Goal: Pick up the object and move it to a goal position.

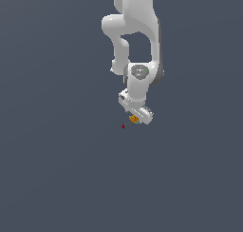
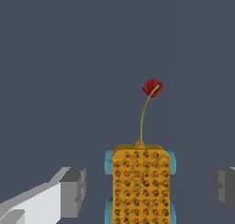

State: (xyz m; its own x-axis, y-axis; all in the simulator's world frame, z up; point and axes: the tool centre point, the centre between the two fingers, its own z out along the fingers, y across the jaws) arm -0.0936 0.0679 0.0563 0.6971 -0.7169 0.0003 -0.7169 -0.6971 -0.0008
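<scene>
Two grey fingers [image 2: 73, 191] of the gripper [image 1: 135, 117] are standing spread wide, gripping nothing, with the orange block [image 2: 141, 184] lying between them untouched, while the red dot [image 1: 123, 126] is sitting near the block, toward the exterior view's left and slightly lower.

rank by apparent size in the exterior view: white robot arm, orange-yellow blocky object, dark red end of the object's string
1. White robot arm, by far the largest.
2. Orange-yellow blocky object, tiny, at the arm's hand.
3. Dark red end of the object's string, only a few pixels, smaller than the object.
</scene>
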